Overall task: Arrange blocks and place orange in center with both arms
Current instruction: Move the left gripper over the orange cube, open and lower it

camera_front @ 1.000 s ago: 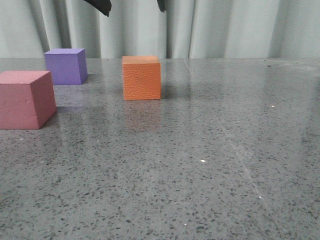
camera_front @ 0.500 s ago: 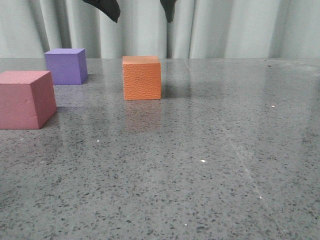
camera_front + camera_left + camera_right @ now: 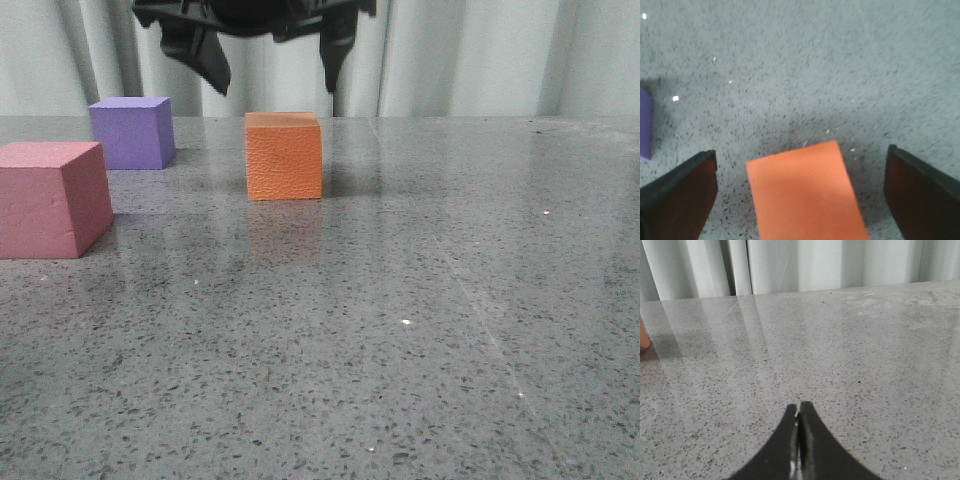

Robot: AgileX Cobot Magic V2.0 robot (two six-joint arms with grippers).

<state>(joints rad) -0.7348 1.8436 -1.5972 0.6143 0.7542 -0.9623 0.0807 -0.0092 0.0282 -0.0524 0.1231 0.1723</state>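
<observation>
A: Left to right on the counter [image 3: 420, 330]: pink-red foam cube [image 3: 52, 198] nearest the camera at far left, purple foam cube [image 3: 131, 131] behind it, orange foam cube [image 3: 284, 155] just right of those, well apart from both.

B: Left end effector [image 3: 272, 78]?

A: Above the orange cube, fingers [image 3: 212, 62] spread wide, not touching. In the left wrist view the cube [image 3: 805, 192] sits between the two fingers, slightly rotated against them.

B: Handling?

A: Looks like foam, so I'd judge it light and a bit squashy. Pebbled faces should give grip. Take the two opposite side faces mid-height, square up the wrist first, and clamp gently.

B: Right side?

A: Right end effector [image 3: 798, 416] has its fingertips pressed together, holding nothing, over bare counter.
</observation>
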